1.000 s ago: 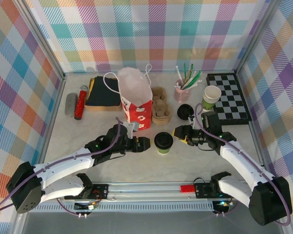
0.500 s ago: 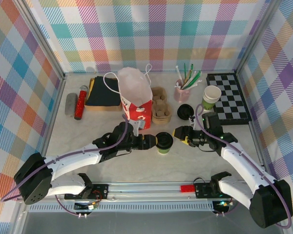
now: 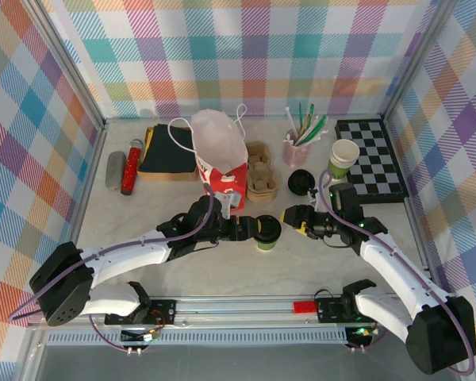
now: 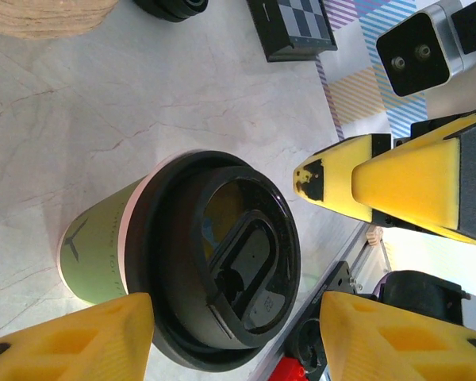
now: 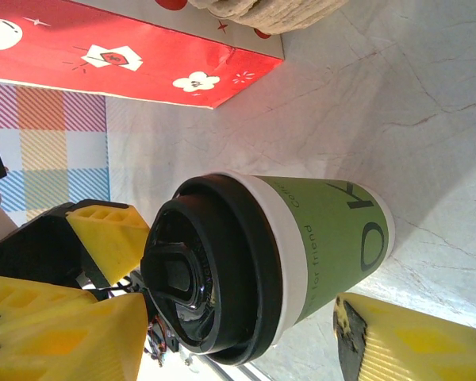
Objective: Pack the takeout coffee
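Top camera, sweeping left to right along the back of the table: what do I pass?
grey oblong object → red cylinder → dark folded cloth → red-and-white paper bag → cardboard cup carrier → pink cup of straws → lidless green-banded cup → checkerboard

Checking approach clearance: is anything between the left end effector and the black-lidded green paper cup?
Nothing visible. The left end effector is open, its yellow fingers either side of the black-lidded green paper cup, with no object between them.

marble table [image 3: 321, 268], takeout coffee [image 3: 265, 231], red bag [image 3: 226, 179]
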